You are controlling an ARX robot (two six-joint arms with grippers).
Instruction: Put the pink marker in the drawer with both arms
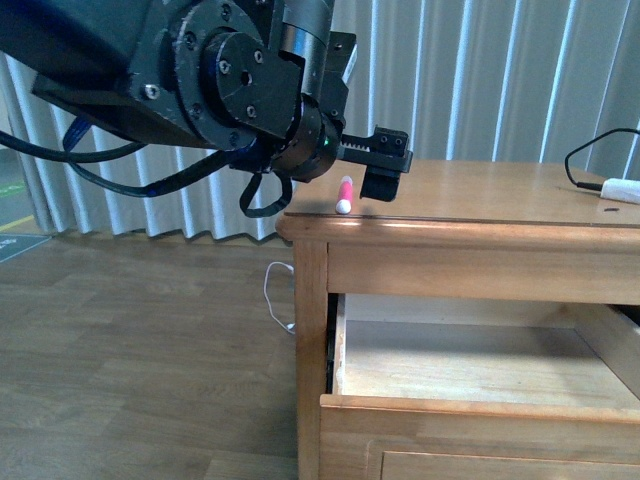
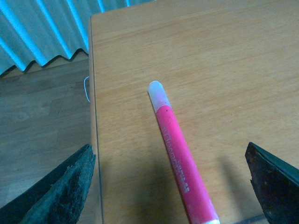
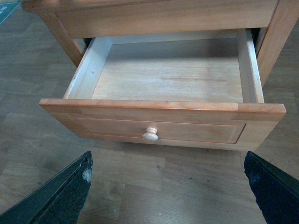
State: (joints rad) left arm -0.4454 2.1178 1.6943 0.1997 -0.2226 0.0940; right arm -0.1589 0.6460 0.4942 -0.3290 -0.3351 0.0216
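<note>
The pink marker [image 1: 345,193] lies on the wooden cabinet top [image 1: 480,195] near its left front corner, white cap toward the edge. My left gripper [image 1: 383,165] hovers just above it, open. In the left wrist view the pink marker [image 2: 180,154] lies between the wide-spread fingers [image 2: 65,191] without touching them. The drawer [image 1: 470,365] stands pulled out below the top, and its light wood inside holds nothing. The right wrist view shows the drawer [image 3: 168,70] from the front with its pale knob [image 3: 150,135]. My right gripper [image 3: 173,191] hangs open over the floor before it.
A white adapter [image 1: 622,189] with a black cable [image 1: 585,155] lies at the right end of the cabinet top. A thin white cord [image 1: 275,295] runs along the wooden floor left of the cabinet. Pale curtains [image 1: 500,80] hang behind.
</note>
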